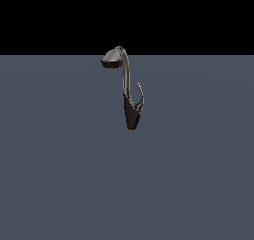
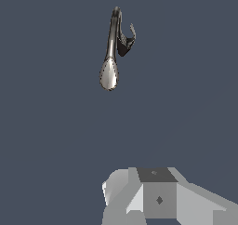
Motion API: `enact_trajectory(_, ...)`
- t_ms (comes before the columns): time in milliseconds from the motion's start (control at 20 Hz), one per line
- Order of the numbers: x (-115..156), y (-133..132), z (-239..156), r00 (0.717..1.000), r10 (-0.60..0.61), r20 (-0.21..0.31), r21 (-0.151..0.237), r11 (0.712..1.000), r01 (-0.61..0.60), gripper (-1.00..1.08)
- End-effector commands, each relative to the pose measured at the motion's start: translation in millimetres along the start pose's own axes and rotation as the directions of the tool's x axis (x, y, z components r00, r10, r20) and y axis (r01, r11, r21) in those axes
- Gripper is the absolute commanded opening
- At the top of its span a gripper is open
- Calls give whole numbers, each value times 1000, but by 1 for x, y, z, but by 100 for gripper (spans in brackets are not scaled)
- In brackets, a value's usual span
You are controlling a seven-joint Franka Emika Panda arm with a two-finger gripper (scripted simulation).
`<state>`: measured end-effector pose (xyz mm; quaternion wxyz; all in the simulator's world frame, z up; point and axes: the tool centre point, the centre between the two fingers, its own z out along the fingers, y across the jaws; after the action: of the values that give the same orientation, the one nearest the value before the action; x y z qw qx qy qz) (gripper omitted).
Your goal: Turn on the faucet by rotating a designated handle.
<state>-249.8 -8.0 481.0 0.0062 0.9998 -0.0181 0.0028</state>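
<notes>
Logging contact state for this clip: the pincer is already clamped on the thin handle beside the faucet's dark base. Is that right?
Not right. The exterior view shows the handle free, nothing touching it. In the wrist view the faucet stands well apart from the arm's grey body; the pincer's fingertips cannot be made out.

A bare slate-blue floor (image 1: 59, 184) under a black backdrop (image 1: 198, 16).
The flat, evenly lit surface meets the darkness along a straight horizon across the exterior view.
</notes>
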Motion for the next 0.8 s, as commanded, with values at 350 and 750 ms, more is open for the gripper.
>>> enact_trajectory(350, 0, -1, 10, 999, 3, 42, 5, 1000, -3, -100)
enact_trajectory(750, 2, -1, 13, 998, 7, 55, 9, 1000, -8, -100)
